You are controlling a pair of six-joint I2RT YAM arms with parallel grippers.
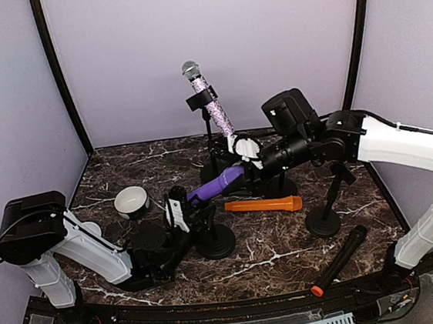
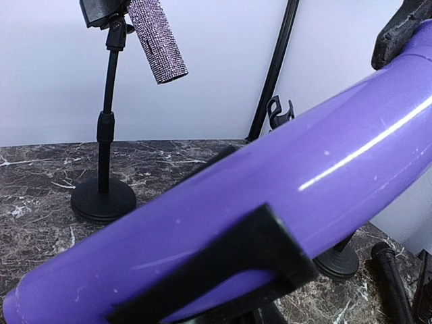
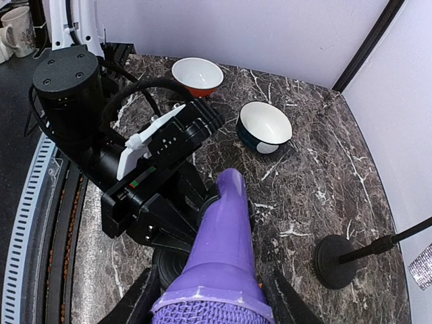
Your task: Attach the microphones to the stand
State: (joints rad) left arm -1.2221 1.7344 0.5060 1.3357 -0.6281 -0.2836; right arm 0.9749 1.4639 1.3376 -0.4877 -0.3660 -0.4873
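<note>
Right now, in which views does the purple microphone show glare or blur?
Left wrist view: the purple microphone fills the frame, with a bright glare streak along it. Right wrist view: its mesh head at the bottom edge looks soft. Top view: even light, no strong glare on it.

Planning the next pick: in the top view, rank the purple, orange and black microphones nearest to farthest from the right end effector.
1. Purple microphone, held in the right end effector.
2. Orange microphone, lying mid-table, close by.
3. Black microphone, at the near right edge.
</note>
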